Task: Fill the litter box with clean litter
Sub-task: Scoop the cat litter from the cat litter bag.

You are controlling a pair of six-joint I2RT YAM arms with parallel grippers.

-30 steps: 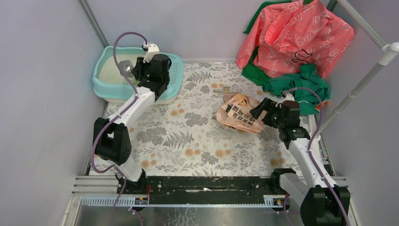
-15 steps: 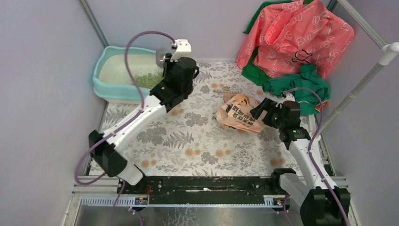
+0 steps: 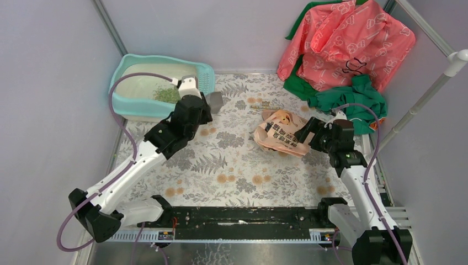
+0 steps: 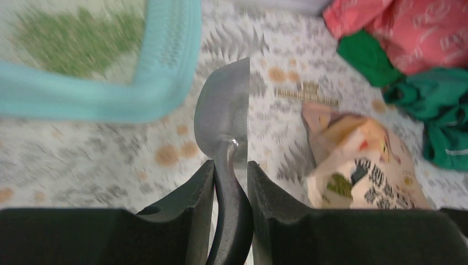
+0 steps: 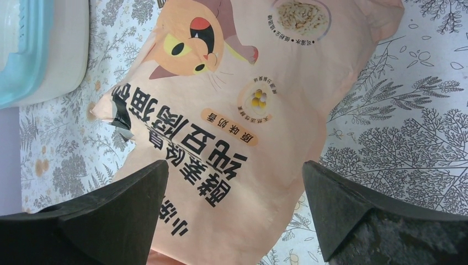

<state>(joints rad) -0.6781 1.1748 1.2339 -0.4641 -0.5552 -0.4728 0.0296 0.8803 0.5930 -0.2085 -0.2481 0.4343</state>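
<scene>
A: litter box (image 3: 132, 109), where?
B: Far-left corner of the worktop (image 3: 232, 165). The clean litter (image 3: 164, 95) is a green heap toward its right end.
A: left hand (image 4: 229, 171)?
B: Just off the box's near right corner, clamped on the grey scoop (image 4: 223, 110) handle.
A: right hand (image 5: 233, 168)?
B: Spread wide apart, hovering over the pink-orange bag (image 5: 237, 83), gripping nothing.

A pink-orange printed bag (image 3: 281, 132) with a cat picture lies on the floral-covered bench (image 3: 221, 165). A grey scoop (image 4: 223, 118) is to its left, apart. A pink cloth (image 3: 345, 38) and a green cloth (image 3: 353, 99) are heaped at the far right corner.
</scene>
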